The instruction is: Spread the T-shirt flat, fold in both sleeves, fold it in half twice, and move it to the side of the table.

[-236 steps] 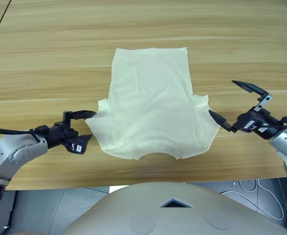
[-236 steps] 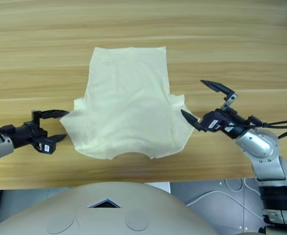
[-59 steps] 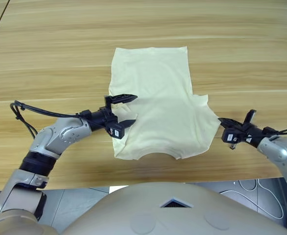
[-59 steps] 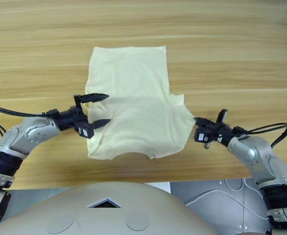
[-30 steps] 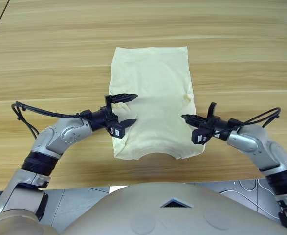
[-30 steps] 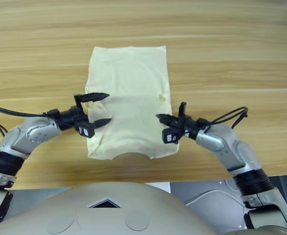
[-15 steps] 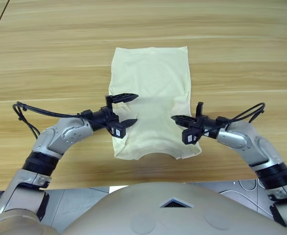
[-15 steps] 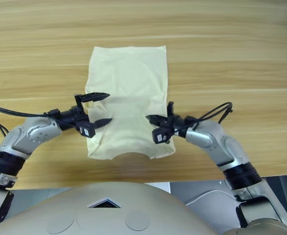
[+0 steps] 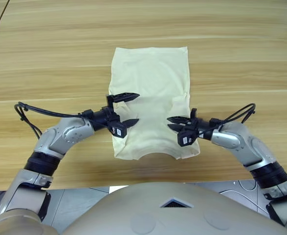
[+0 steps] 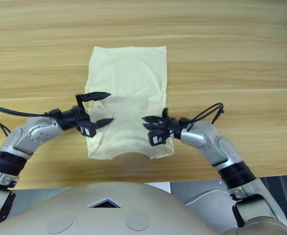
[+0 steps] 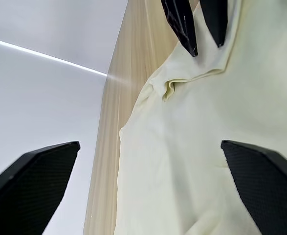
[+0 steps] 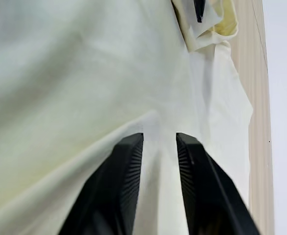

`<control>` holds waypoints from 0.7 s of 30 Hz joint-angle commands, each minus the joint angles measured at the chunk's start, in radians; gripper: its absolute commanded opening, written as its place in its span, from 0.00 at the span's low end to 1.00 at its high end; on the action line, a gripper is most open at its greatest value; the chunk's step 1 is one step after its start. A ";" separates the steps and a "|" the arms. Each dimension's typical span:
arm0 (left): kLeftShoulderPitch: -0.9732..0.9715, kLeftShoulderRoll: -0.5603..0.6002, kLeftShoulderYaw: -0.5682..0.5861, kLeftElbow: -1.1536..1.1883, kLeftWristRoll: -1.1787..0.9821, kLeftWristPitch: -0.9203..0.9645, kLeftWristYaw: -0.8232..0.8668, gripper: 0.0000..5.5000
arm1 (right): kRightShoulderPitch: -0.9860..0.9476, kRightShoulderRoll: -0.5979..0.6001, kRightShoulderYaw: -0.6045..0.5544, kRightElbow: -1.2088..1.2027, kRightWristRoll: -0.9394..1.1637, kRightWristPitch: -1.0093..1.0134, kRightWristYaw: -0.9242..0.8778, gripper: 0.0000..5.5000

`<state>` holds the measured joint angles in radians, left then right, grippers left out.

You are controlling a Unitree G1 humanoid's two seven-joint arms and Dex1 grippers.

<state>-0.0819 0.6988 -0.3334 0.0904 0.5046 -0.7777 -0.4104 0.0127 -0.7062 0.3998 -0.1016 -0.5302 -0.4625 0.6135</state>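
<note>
A pale yellow T-shirt [image 9: 150, 78] lies flat on the wooden table [image 9: 241, 49], collar toward me, with both sleeves turned in over the body. My left gripper [image 9: 134, 107] hovers open over the shirt's left half; the left wrist view shows its wide-spread fingers [image 11: 35, 176] above the cloth [image 11: 192, 147]. My right gripper [image 9: 168, 123] sits over the right half near the collar, partly open and opening to let go of the folded-in right sleeve [image 12: 158, 132].
The table's near edge [image 9: 84, 183] runs just below the collar, with floor beyond it. Bare wood stretches to the left, right and far side of the shirt. Cables loop off both forearms.
My right gripper has dragged the right sleeve leftward over the shirt body, narrowing the shirt's right side. The left gripper has stayed open while moving in over the shirt's left half.
</note>
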 commanded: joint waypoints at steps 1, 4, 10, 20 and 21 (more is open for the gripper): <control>0.001 0.001 -0.006 -0.032 -0.085 0.017 -0.052 0.98 | 0.015 -0.005 -0.013 -0.035 0.057 0.024 0.033 0.35; 0.017 0.013 -0.006 -0.058 -0.146 0.021 -0.085 0.98 | 0.034 -0.004 -0.027 -0.088 0.140 0.026 0.051 0.44; 0.147 0.187 0.040 -0.170 -0.368 0.017 -0.234 0.98 | 0.105 -0.132 -0.306 -0.188 0.371 0.018 0.054 0.60; 0.506 0.407 0.288 -0.191 -0.264 0.011 -0.247 0.98 | 0.523 -0.377 -0.486 -0.121 0.250 -0.162 0.141 0.92; 0.517 0.400 0.282 -0.201 -0.259 0.010 -0.249 0.98 | 0.535 -0.372 -0.471 -0.122 0.246 -0.174 0.142 0.92</control>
<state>0.4157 1.0868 -0.0581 -0.0851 0.2340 -0.7591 -0.6463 0.5269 -1.0691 -0.0783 -0.2064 -0.2733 -0.6125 0.7452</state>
